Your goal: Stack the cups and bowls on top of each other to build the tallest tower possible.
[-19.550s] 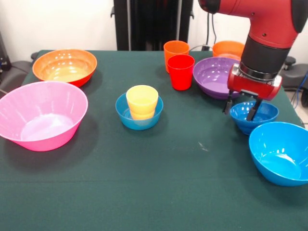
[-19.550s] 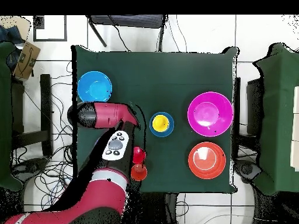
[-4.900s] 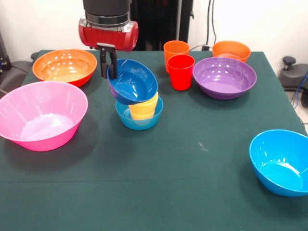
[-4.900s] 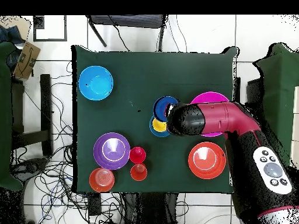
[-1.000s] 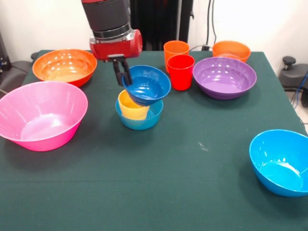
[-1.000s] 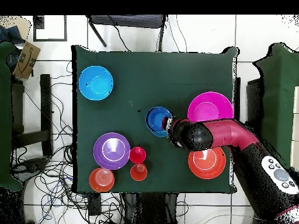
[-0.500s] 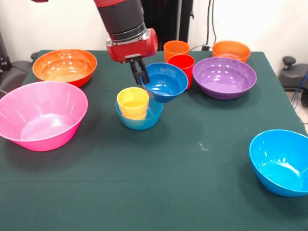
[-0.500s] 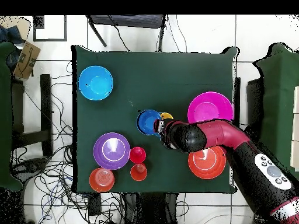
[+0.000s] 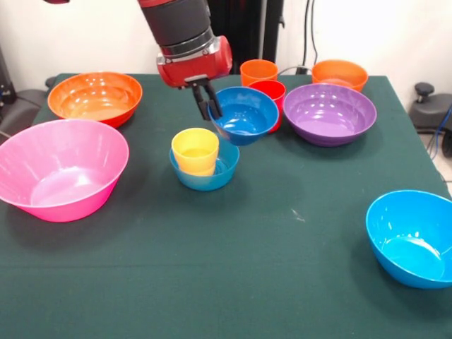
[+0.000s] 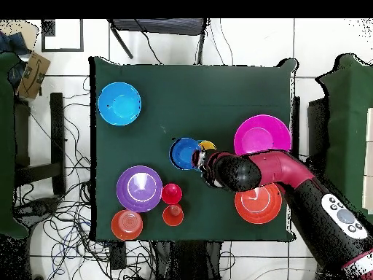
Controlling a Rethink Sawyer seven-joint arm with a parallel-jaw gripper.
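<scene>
- I saw the small dark blue glossy plastic bowl (image 9: 244, 114) held off the green tabletop (image 9: 282, 268), upright, just in front of the red plastic cup (image 9: 271, 90).
- My gripper (image 9: 207, 104) had its black fingers (image 9: 201, 106) clenched on that bowl's rim, on the side facing the yellow plastic cup (image 9: 195, 150).
- The yellow cup stood inside the small lighter blue plastic bowl (image 9: 205, 169), just beside the held bowl.
- The orange plastic cup (image 9: 258, 71) stood behind the red one; the medium purple bowl (image 9: 329, 111) lay beside them, the small orange bowl (image 9: 340, 72) behind it.
- The large pink bowl (image 9: 60, 167), large orange bowl (image 9: 94, 97) and medium bright blue bowl (image 9: 412, 229) sat well apart.
</scene>
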